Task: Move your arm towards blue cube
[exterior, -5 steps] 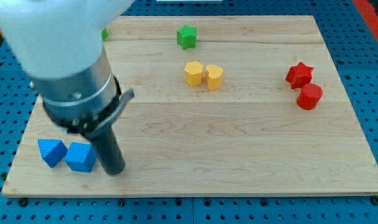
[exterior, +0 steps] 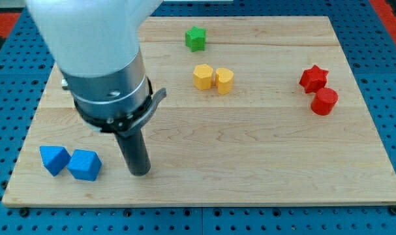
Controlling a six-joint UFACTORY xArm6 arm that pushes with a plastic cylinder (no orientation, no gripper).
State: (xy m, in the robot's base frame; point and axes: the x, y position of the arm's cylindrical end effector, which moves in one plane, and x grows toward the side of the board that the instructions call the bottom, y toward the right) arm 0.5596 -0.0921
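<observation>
Two blue blocks lie at the view's bottom left of the wooden board. The right one is a blue cube; the left one is a blue angular block, and they touch each other. My tip rests on the board to the right of the blue cube, with a gap of roughly a block's width between them. The arm's grey and white body rises above it at the view's upper left.
A green star block sits at the view's top centre. Two yellow blocks stand side by side below it. A red star block and a red rounded block are at the right.
My tip and arm have moved to the view's right, away from the blue cube, opening a gap. No block has moved.
</observation>
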